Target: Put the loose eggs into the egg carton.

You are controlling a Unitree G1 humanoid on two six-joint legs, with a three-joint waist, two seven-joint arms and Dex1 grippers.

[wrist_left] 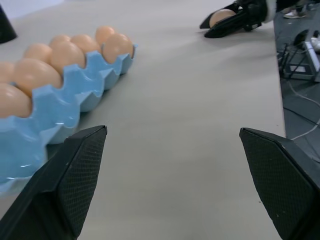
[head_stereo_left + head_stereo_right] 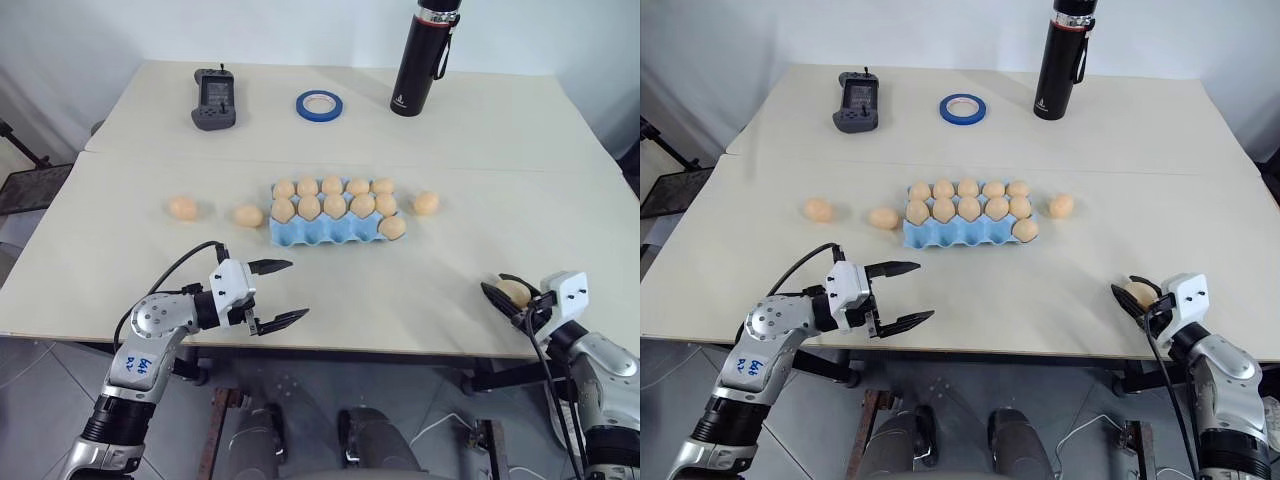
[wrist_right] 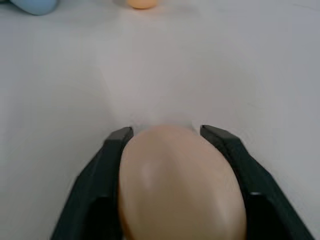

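The light blue egg carton lies mid-table; its two back rows hold eggs, and one more sits in the front right cup. Three loose eggs rest on the table: two left of the carton and one right of it. My right gripper is near the table's front right edge, shut on another loose egg, a finger on each side. My left gripper stands open and bare near the front edge, in front and left of the carton.
At the back of the table stand a black flask, a blue tape roll and a black handheld controller. The table's front edge runs just under both grippers.
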